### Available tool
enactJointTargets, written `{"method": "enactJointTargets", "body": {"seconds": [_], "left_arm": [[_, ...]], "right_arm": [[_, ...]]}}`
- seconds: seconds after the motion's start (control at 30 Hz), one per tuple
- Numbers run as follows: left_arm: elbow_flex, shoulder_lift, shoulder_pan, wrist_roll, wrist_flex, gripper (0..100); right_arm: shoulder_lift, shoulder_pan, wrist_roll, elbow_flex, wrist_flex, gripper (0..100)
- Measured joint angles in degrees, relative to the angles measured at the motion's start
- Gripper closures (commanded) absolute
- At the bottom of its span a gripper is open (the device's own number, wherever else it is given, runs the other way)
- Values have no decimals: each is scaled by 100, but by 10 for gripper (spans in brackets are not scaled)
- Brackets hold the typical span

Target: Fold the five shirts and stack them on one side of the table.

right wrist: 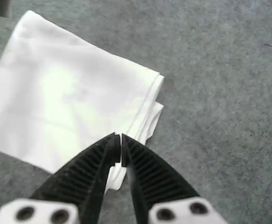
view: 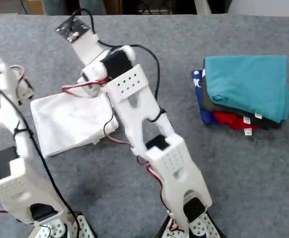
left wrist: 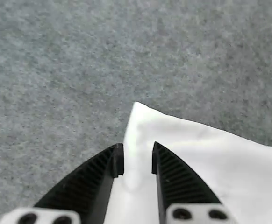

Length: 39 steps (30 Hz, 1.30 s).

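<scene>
Grey desk (view: 234, 168): folded white shirt (view: 70, 121) at centre-left of the frame, stack (view: 246, 91) of four folded shirts at the right.
Left hand (left wrist: 136, 163) slightly spread astride the white shirt's corner; right hand (right wrist: 121, 142) pressed together over its layered edge.

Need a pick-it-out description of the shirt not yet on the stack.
On the grey felt table, skip the stack of folded shirts at the right, topped by a teal shirt. The folded white cloth shirt lies alone left of centre; it is the only white, unstacked one.
</scene>
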Motion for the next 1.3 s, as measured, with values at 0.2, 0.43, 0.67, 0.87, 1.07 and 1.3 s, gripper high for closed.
{"method": "enactJointTargets", "body": {"seconds": [0.2,0.43,0.67,0.87,1.07,1.3], "left_arm": [[1020,237,-914,53,-1653,881],[976,712,-1020,53,-1978,884],[818,835,-1055,53,-1996,884],[818,835,-1055,53,-1996,884],[818,835,-1055,53,-1996,884],[818,835,-1055,53,-1996,884]], "right_arm": [[-1266,-308,-1152,2558,0,686],[-1415,-334,-3473,3323,-334,504],[-659,-703,-5248,3323,-712,466],[299,-905,-5978,3279,-888,468],[1266,-879,-6127,2593,-1037,512],[1873,-738,-6084,1609,-527,843]]}}
